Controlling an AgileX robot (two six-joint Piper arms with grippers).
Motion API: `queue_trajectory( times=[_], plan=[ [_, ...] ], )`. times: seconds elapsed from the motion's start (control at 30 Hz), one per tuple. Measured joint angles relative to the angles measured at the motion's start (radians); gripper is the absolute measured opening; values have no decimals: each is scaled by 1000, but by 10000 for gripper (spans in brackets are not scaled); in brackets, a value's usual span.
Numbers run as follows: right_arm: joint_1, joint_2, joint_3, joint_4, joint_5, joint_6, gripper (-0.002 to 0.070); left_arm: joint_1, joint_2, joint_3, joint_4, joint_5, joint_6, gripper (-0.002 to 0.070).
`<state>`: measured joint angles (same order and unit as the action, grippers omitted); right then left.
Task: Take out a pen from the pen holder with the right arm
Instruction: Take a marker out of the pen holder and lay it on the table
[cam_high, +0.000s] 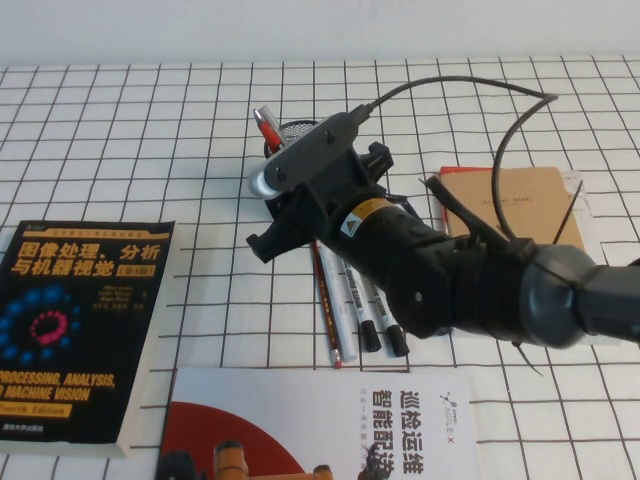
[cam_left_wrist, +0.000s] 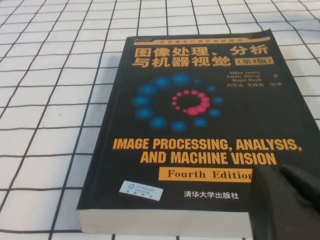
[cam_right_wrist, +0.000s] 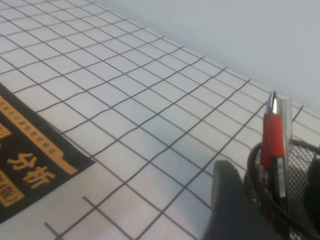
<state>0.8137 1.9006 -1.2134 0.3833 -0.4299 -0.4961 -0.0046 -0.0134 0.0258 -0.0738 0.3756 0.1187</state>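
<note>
The black mesh pen holder (cam_high: 297, 133) stands at the middle of the gridded table, with a red pen (cam_high: 266, 127) sticking up from it. My right gripper (cam_high: 285, 215) hovers just in front of the holder, open with nothing held. In the right wrist view the holder's rim (cam_right_wrist: 295, 165) and the red pen (cam_right_wrist: 273, 134) show between the spread fingers (cam_right_wrist: 230, 200) of the right gripper (cam_right_wrist: 272, 200). Several pens (cam_high: 338, 300) and a red pencil lie flat on the table under the right arm. The left gripper (cam_left_wrist: 287, 202) hangs short of a black book.
A black textbook (cam_high: 80, 320) lies at the front left, also seen as the black textbook (cam_left_wrist: 200, 125) filling the left wrist view. A white and red booklet (cam_high: 330, 420) lies at the front edge. A brown notebook (cam_high: 515, 200) sits at the right, crossed by the arm's cable.
</note>
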Motion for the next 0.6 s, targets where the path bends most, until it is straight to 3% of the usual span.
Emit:
queue_trajectory(
  times=[0.2,0.6],
  plan=[
    [0,92,-127,47,11,-115,294,0,0,0,0,0,0,-5],
    [-45,213,-289,88,61,-171,295,0,0,0,0,0,0,-5]
  ],
)
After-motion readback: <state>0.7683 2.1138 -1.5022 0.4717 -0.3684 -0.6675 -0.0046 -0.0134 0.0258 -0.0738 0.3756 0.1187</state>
